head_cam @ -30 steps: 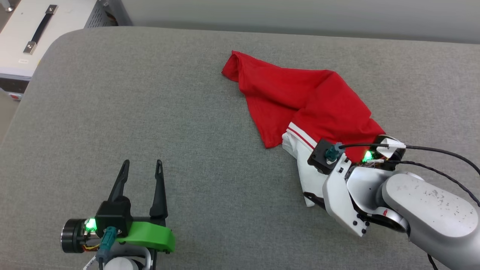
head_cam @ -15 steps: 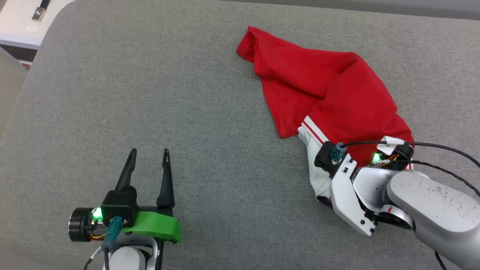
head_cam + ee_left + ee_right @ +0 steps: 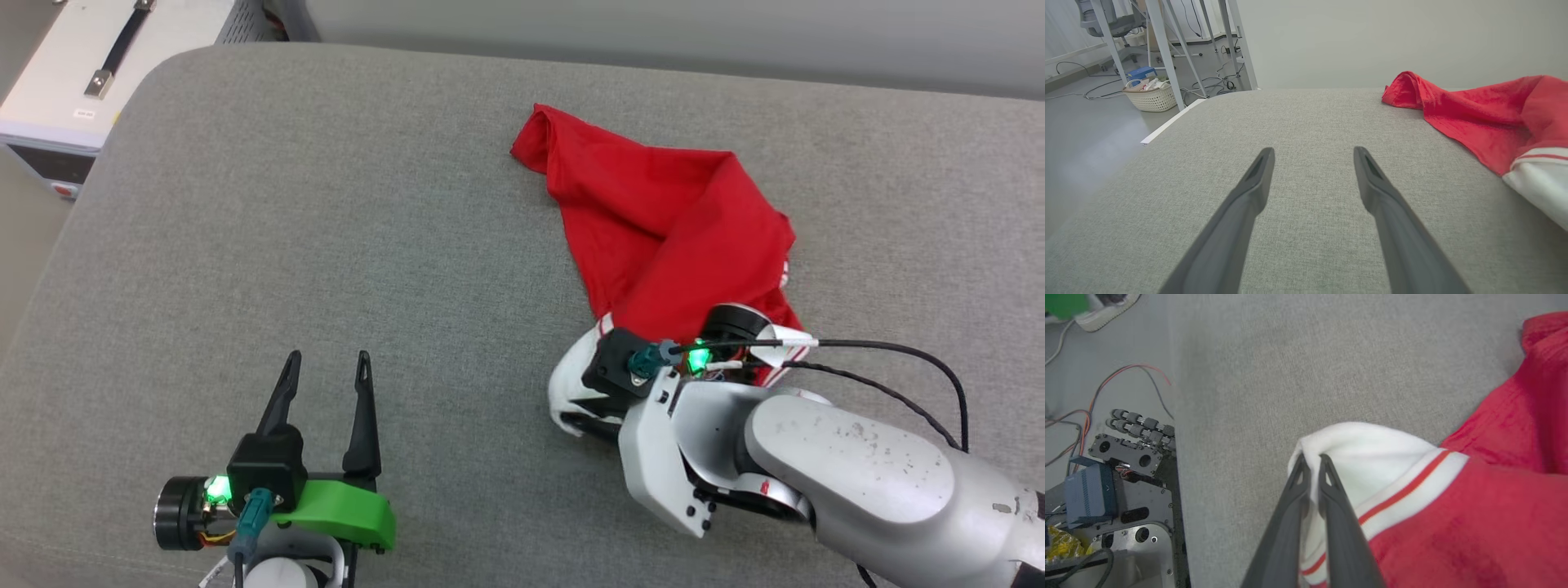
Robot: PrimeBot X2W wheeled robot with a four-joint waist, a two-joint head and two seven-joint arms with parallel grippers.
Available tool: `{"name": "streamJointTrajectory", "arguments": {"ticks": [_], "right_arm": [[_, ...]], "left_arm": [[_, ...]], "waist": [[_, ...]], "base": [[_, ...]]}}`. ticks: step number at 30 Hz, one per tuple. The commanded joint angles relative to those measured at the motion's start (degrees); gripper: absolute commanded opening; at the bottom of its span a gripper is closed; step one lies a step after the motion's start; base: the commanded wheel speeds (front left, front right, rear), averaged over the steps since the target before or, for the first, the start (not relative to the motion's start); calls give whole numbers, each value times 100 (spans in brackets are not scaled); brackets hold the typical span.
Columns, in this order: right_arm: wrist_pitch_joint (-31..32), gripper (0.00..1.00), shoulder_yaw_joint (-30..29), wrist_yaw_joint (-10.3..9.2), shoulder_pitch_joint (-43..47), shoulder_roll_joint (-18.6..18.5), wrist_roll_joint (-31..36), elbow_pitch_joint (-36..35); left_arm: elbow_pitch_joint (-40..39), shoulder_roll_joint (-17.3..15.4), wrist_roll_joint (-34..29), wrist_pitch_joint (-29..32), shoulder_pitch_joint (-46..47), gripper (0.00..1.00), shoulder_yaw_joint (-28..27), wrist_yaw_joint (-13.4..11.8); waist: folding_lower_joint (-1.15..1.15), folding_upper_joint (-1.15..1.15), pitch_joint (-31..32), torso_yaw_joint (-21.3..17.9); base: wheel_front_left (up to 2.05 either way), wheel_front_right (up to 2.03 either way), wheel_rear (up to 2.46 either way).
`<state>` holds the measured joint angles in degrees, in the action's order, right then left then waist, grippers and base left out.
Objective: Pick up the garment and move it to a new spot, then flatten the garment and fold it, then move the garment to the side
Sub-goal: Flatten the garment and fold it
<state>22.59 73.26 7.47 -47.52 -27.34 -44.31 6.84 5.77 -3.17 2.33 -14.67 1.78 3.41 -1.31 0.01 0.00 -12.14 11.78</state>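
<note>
The right hand [image 3: 1312,459] was clenched on the white sleeve [image 3: 1372,453] of the red T-shirt [image 3: 661,220], its two dark fingers [image 3: 1290,506] pinched close together with a fold of white cloth caught between their tips. Just beside the fingers ran the striped trim [image 3: 1408,490], white with a thin red line, and past that the red body of the shirt bunched up against the wrist. From that hand the shirt stretched away across the grey fabric-covered table [image 3: 326,204] in a crumpled, roughly triangular heap, with its far corner rolled into a small hump well beyond the fingertips. The sleeve end looked drawn up off the table, though how far I could not tell. The left hand [image 3: 326,359] hung low over bare grey fabric, well apart from the shirt, its fingers [image 3: 1253,188] spread wide and holding nothing; the shirt's red edge and white sleeve lay off to that hand's right side. Behind its fingers sat a bright green bracket [image 3: 343,510] with a green light glowing next to it. Beyond the table's rounded corner, ahead of the left hand and off to its left, stood a white case [image 3: 82,90] with a black handle.
</note>
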Motion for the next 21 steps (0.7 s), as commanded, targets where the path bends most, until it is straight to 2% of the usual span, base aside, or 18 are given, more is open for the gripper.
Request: {"name": "streamJointTrajectory", "arguments": {"ticks": [1,10,17,21], "right_arm": [[-188,0,-47,2,-161,61,-89,-96],[-1284,0,-1010,2,-352,274,-289,-447],[-1951,0,-2319,2,230,125,-438,-298],[-2293,0,-3249,2,810,-129,-504,-57]], "left_arm": [[25,28,-50,-33,-73,100,-17,1],[32,9,-110,-33,-349,100,-133,34],[34,2,-130,-33,-471,100,-198,30],[33,2,-138,-33,-491,100,-201,43]], "waist": [[-1,0,236,-104],[-1,0,545,-294],[-1,0,672,-596],[-1,0,706,-755]], "base": [[0,0,0],[0,0,0],[0,0,0],[0,0,0]]}}
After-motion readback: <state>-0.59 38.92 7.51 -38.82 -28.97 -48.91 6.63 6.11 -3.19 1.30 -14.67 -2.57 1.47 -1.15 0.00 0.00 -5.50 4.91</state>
